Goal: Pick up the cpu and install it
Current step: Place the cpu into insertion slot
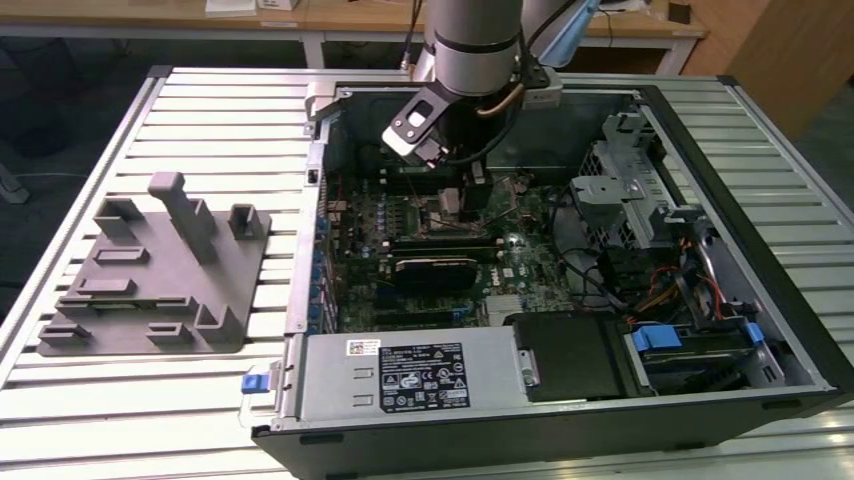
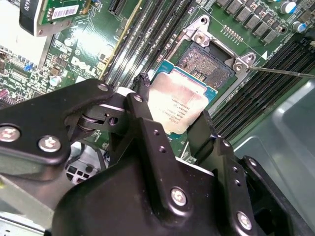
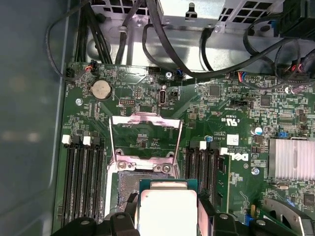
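1. At the tool: my gripper (image 2: 172, 115), black and two-fingered. I log the fingers (image 2: 141, 105) as clamped on opposite edges of the chip, so the tool is closed on its load.

2. Between the fingertips: the cpu (image 2: 179, 103), a flat square with a pale silver lid facing the camera in both wrist views. A thin green board margin shows round the lid.

3. Just beyond the fingertips: the socket (image 3: 127, 184), uncovered, with its field of contacts exposed. The chip's far edge overlaps the near part of the socket. I cannot tell whether the two touch.

4. Past the socket, away from the tool: the hinged metal frame (image 3: 145, 132), folded open and lying back over the green motherboard (image 3: 231, 105).

5. Flanking the socket on both sides of the tool: banks of black memory slots (image 3: 81, 172), running lengthwise alongside it.

6. Farther out on the board: a coin cell (image 3: 101, 89) beyond the frame, and a finned silver heat sink (image 3: 293, 158) well off to one side.

7. Beyond the board's far edge: black cables (image 3: 197, 73) looping across the metal case wall.

8. Farthest, in the exterior view: the arm (image 1: 474, 45) reaches down into the open computer case (image 1: 801, 340), at the end opposite the power supply (image 1: 400, 375).

9. Outside the case, well apart from the tool on the exterior view's left: a grey fixture (image 1: 154, 265) with upright posts. It lies on the slatted table (image 1: 80, 400).
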